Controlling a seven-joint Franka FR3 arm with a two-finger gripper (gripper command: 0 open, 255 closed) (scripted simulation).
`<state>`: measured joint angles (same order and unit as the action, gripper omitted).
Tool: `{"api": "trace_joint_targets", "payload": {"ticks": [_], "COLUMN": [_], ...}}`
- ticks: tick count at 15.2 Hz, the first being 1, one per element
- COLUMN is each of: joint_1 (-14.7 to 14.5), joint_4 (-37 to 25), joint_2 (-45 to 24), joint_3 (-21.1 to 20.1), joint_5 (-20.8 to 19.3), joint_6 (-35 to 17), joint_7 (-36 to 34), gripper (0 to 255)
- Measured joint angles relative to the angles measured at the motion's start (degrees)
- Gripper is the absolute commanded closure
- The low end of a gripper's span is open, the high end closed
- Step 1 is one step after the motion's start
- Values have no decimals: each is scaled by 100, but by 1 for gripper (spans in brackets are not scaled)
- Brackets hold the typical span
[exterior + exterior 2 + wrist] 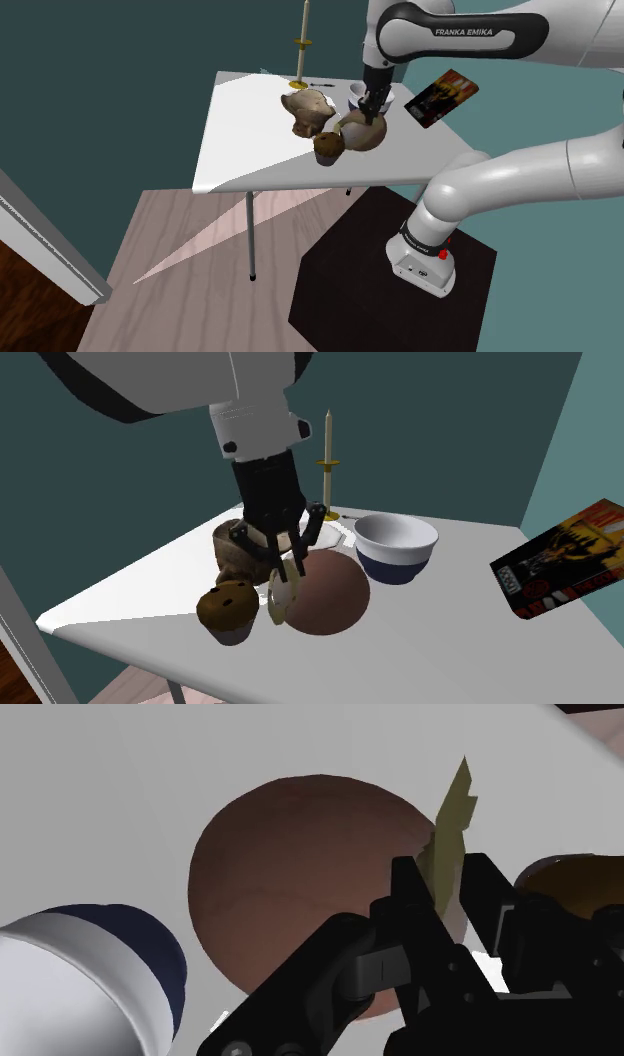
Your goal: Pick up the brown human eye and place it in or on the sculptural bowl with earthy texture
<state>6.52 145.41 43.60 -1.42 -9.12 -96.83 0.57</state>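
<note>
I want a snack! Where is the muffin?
In the second exterior view the muffin sits by the table's near edge, just left of the brown eyeball and in front of the rough brown bowl.

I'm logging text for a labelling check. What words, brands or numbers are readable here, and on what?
"FRANKA EMIKA": on the dark band of the white arm, in the shoulder view.
Print on the tilted red-and-black box: too blurred to read.
No other text is legible.
</note>
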Motion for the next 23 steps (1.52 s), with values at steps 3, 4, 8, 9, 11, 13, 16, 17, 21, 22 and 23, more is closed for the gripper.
{"api": "trace_joint_targets", "payload": {"ticks": [3, 4, 8, 9, 11, 13, 16, 17, 21, 22, 23], "joint_1": [2, 2, 10, 10, 16, 22, 28, 29, 37, 39, 41], "joint_4": [-247, -317, -664, -735, -903, -1074, -1342, -1439, -1799, -1875, -1978], "joint_2": [-8, 1, -52, -41, -83, -97, -162, -191, -274, -299, -323], "joint_3": [-7, -9, -12, -15, -17, -14, -21, -26, -38, -40, -44], "joint_5": [9, 13, 16, 19, 18, 13, 14, 17, 18, 18, 18], "joint_6": [242, 320, 608, 689, 814, 966, 1170, 1237, 1509, 1560, 1639], "joint_7": [37, 48, 99, 110, 132, 165, 197, 205, 244, 253, 264], "gripper": [255, 255, 255, 255, 255, 255, 255, 255, 255, 255, 255]}}
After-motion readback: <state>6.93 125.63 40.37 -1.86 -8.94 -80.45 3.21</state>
